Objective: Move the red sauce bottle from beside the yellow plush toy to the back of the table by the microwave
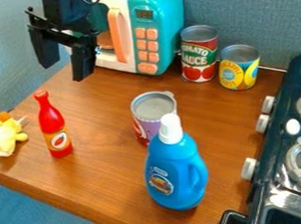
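hand (64,72): fingers apart, with nothing seen between them. it hangs above and behind the red bottle (52,126), in front of the toy microwave (159,3). the red bottle is the nearest item on the table (106,176) and stands upright.

hazards, as judged: the red bottle is slim and tall-necked; a low, off-line pass of the hand could tip it, and it might roll off the nearby table edge. the plush toy (7,137), left of the red bottle and close to that same edge, could be nudged over by a stray finger. sideways travel at the present place could catch the microwave's upright handle (117,36). the blue bottle (175,166), right of the red bottle and nearer the camera, partly hides the purple can (143,124); contact between those two cannot be confirmed, and a push on one might shift both.

count: one red bottle, one blue bottle, one plush toy, one microwave; three cans, being the purple one plus a red can (200,54) and a yellow can (239,70) behind and far right of the red bottle; one stove (298,77), farthest right, two burners visible.
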Action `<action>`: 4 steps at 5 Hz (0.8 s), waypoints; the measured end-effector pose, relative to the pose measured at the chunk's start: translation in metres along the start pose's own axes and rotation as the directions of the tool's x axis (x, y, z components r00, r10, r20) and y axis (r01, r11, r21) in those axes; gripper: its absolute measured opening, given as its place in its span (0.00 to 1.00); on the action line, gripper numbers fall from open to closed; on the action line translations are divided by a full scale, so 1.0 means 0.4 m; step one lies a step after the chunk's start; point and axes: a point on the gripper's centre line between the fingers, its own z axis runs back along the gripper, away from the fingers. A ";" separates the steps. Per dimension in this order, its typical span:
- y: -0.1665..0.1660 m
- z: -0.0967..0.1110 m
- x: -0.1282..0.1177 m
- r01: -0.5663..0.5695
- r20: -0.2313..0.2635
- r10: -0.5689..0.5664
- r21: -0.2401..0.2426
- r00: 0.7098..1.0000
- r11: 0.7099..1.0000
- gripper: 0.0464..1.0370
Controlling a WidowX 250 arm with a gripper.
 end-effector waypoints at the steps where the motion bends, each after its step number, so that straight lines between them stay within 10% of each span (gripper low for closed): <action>1: -0.003 -0.023 -0.005 0.002 -0.031 -0.002 -0.009 1.000 1.000 0.96; 4: 0.022 -0.033 -0.006 0.084 -0.030 -0.083 0.044 0.996 0.996 0.96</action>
